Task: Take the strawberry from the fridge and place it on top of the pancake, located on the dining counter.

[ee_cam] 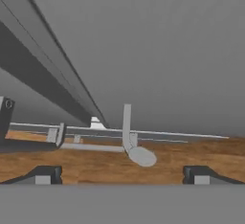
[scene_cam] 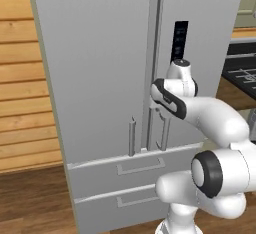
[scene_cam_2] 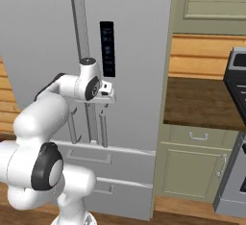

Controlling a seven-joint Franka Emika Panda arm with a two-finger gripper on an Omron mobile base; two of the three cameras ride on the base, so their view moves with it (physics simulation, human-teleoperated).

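Fingertips (ee_cam: 43, 175) of the gripper (ee_cam: 122, 176) stand spread and empty; the right fridge (scene_cam: 100, 68) door's bar handle (ee_cam: 127, 127), long axis running away, lies centred between them.

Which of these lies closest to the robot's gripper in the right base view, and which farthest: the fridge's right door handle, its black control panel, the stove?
From the gripper:
1. Right door handle, the upright bar just below the gripper.
2. Black control panel, above it on the right door of the fridge.
3. Stove, far off at the picture's right edge, past the green cabinet.
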